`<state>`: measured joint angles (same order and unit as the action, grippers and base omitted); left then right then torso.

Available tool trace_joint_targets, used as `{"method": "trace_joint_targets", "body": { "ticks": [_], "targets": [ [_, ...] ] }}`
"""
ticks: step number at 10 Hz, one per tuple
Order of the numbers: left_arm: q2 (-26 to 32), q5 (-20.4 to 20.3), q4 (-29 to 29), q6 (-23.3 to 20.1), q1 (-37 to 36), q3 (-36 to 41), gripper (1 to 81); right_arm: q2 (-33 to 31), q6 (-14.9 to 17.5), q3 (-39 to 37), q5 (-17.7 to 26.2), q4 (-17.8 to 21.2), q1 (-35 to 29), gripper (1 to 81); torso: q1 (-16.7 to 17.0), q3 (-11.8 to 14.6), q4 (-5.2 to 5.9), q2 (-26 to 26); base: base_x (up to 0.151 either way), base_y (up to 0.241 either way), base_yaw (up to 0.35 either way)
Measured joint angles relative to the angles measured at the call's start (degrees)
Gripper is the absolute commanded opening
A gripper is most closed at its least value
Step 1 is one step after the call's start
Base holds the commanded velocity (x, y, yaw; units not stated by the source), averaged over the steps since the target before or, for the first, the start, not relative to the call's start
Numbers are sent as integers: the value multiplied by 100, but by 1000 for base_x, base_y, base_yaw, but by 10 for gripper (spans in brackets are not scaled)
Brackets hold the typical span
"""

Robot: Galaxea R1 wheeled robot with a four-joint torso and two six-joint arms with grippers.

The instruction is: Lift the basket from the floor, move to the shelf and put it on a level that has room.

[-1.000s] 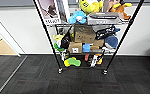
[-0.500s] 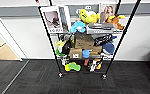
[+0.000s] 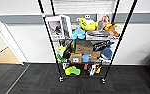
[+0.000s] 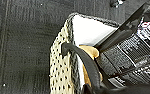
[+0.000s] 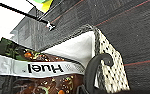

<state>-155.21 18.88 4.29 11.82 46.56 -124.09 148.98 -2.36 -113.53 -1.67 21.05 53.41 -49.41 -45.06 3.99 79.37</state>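
A dark charcoal carpet floor (image 3: pixel 36 82) of faintly striped tiles runs to a white wall, against which stands the shelf (image 3: pixel 84 45), a tall, narrow black wire rack on small casters, its tiers crowded with plush toys, a cardboard box (image 3: pixel 84 46) and a white carton (image 3: pixel 58 27). In the wrist views the basket (image 4: pixel 62 67) shows above the carpet: rectangular, with a cream-and-black checkered weave, a dark braided rim and a white cloth liner (image 5: pixel 73 48). A dark loop handle (image 4: pixel 77 56) arches over one end and a second handle (image 5: pixel 96 66) over the other, so its long axis runs between the two wrists. Inside lie a "Huel" packet (image 5: pixel 41 68) and a tan object (image 4: pixel 89 51). Each pincer is closed on a handle.
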Motion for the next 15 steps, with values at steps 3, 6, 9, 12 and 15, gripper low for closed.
{"method": "trace_joint_targets", "body": {
  "ticks": [3,6,9,12,15],
  "targets": [
    [-6,24,24,0,-15,5,10,20,-2,-2,13,0,-11,10,383,284,0,-575,0,0,0],
    [79,101,286,0,-307,123,10,59,-16,-20,24,6,-233,10,756,330,0,-1154,0,0,0],
    [249,38,468,-17,-458,449,10,57,-27,-20,-102,13,-265,10,1130,330,0,-1735,0,0,0],
    [480,40,596,-12,-557,967,10,-132,-188,207,-124,16,-291,10,1513,328,0,-2330,0,0,0],
    [571,21,681,-4,-588,1207,10,-510,-289,735,-218,16,-313,10,1869,547,0,-2885,0,0,0]
  ]
}}
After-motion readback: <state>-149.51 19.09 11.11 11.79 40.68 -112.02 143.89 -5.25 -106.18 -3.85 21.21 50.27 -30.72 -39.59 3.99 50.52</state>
